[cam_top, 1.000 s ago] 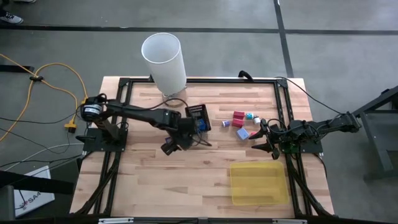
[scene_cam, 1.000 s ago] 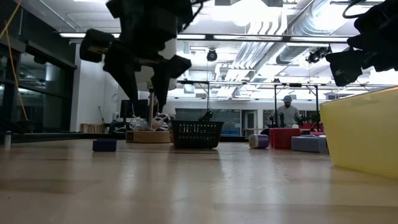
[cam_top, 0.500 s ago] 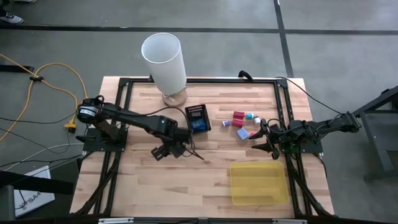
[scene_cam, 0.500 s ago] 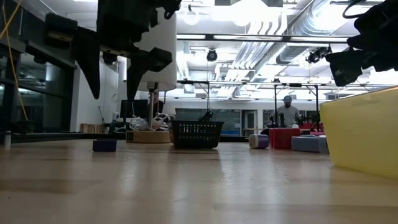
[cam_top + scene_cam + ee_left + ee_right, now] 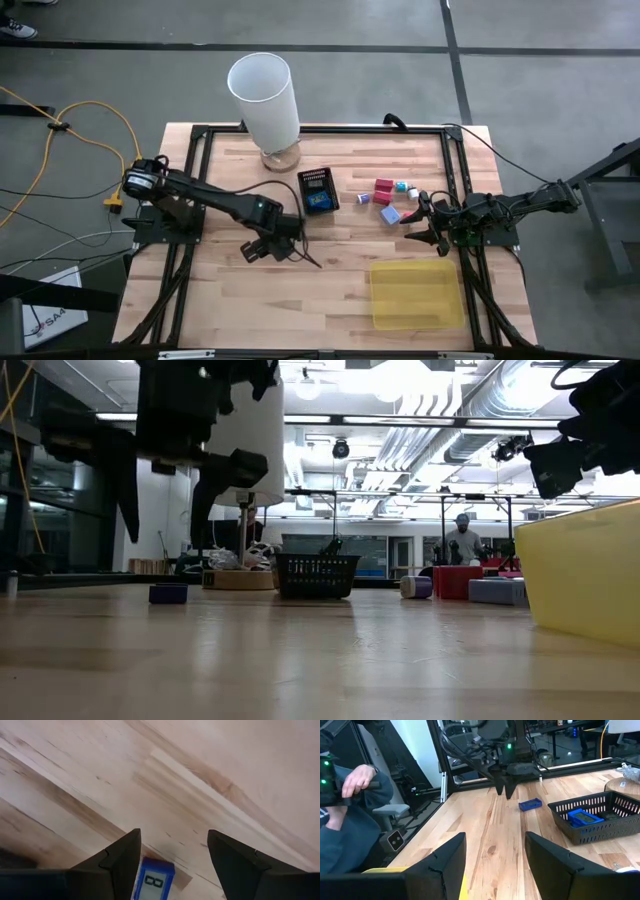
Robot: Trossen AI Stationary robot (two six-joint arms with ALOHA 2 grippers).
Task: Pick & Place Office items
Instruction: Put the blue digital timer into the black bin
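Over on the left, the left gripper hangs above the bare wood with its fingers apart and nothing between them, and a small blue piece lies on the table just under it, not yet picked up. The black mesh box in the middle already holds one blue piece. Most seems left to do: the red, purple and pale blue blocks sit loose near the right gripper, which waits open and empty beside the bare yellow tray.

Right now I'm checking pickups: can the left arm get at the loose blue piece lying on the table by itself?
Probably yes. The left gripper hangs open right over the blue piece, with bare table around it and nothing between them.
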